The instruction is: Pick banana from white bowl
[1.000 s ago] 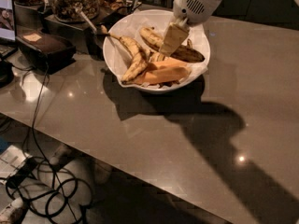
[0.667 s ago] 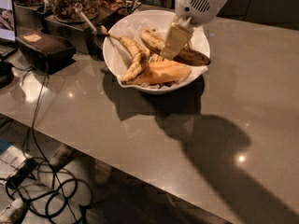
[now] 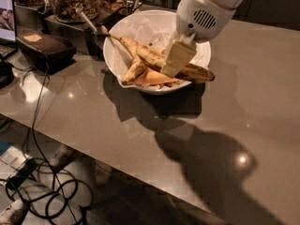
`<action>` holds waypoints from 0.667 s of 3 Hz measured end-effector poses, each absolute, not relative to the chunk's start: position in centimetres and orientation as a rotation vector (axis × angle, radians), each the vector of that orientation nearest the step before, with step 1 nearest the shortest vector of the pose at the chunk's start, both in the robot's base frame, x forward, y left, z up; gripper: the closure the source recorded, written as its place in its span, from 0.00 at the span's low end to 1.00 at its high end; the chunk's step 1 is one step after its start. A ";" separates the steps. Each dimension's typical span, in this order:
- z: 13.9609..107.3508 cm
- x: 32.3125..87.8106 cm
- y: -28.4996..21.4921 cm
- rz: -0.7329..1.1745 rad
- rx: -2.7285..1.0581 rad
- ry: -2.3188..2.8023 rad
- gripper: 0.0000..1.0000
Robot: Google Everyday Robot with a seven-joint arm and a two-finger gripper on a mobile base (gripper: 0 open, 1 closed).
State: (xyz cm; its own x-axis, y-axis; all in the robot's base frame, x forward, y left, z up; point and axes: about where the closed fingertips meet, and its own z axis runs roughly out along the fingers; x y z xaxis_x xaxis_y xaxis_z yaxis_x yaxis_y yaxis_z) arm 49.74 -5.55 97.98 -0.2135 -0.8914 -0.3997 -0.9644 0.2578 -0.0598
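The tool (image 3: 174, 62) hangs inside the white bowl (image 3: 111, 60), right over the middle of the speckled banana (image 3: 199, 72); it is clenched. The banana is held in it, its long axis running from the bowl's centre out to the right rim, dark tip past the edge. The count is two bananas: this one and a cleaner stemmed banana (image 3: 133, 69) to its left. One bowl stands near the far edge of the surface (image 3: 93, 121).
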 end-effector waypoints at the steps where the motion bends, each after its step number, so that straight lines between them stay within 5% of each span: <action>1: 98.2 49.4 -5.4 0.298 -1.700 2.169 1.00; 2: 98.7 46.8 -4.6 0.353 -1.720 2.144 1.00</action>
